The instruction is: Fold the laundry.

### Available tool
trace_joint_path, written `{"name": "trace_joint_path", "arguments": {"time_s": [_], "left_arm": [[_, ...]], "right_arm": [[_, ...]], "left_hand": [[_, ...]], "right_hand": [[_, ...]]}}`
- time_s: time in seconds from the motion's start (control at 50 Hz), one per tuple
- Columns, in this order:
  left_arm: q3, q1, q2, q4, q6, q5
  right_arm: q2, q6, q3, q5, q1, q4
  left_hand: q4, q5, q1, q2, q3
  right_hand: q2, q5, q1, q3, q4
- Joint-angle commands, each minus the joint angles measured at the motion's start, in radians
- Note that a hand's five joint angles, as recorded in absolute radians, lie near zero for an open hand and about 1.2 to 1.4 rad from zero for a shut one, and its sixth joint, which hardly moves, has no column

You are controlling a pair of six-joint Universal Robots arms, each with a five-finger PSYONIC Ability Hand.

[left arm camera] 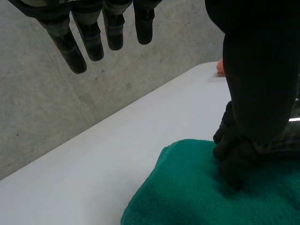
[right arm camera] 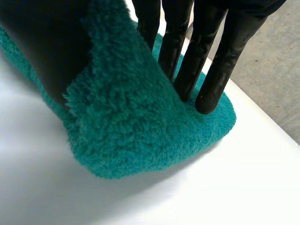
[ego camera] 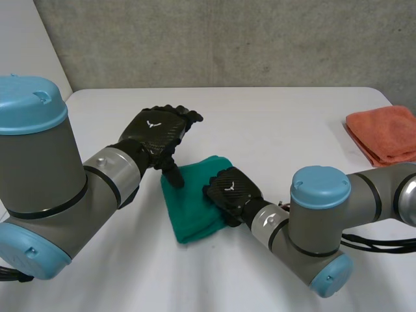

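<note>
Towel [right arm camera: 126, 136] in fingers [right arm camera: 213, 70] of right hand [ego camera: 233, 188]

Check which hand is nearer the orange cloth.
Right. The right hand pinches the green towel mid-table, with the orange cloth off toward its own side; the left hand is open above the towel's opposite edge, farther away.

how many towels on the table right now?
2: a green towel at the middle of the table, and a folded orange towel at its right edge. No sign of more.
</note>
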Motion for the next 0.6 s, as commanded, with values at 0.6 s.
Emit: {"name": "trace_joint_path", "arguments": {"time_s": [0.6], "left_arm": [[-0.003,-0.002,0.0,0.0,0.0,-0.002]], "right_arm": [[0.051,-0.276,-0.117,-0.081,-0.272,0.0]], "left_hand": [[-0.025,-0.044,-0.004,-0.026,-0.032]], "right_hand": [[0.444,0.502,0.626,0.441,0.438]]}}
